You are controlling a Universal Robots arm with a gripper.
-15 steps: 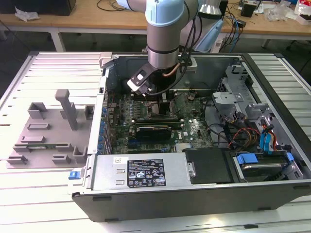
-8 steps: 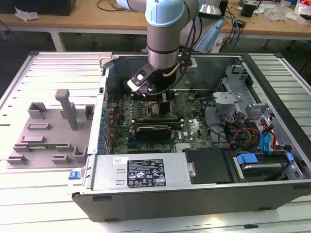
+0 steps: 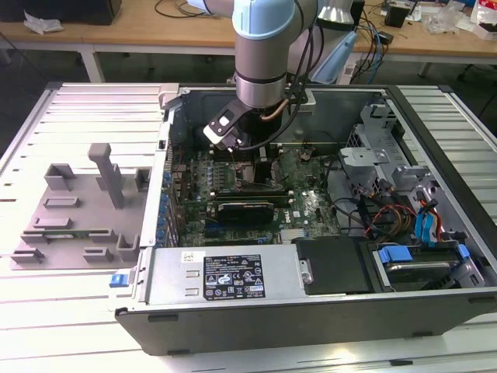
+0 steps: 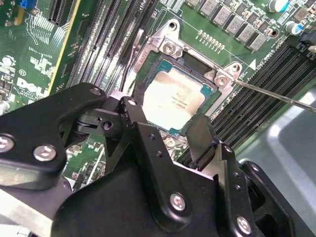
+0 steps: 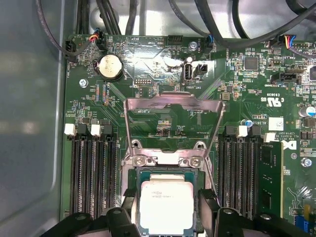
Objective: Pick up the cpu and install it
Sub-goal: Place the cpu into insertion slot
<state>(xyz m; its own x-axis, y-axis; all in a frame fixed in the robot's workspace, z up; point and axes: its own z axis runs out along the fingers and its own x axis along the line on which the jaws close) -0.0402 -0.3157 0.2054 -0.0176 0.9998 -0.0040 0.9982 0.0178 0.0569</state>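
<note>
Chip seated in socket, gripper straddling it.
In both wrist views the cpu (image 5: 167,205) lies flat in the socket, silver top up with faint print on it. The hinged socket frame (image 5: 173,106) stands raised on its far side. The gripper (image 4: 167,122) sits low over the chip, one side at each edge; it is part open and not clamping the chip. White lettering covers the green motherboard (image 5: 237,98). In the exterior view, the computer case (image 3: 311,326) carries a black-and-white label (image 3: 233,276) on its near cover.
</note>
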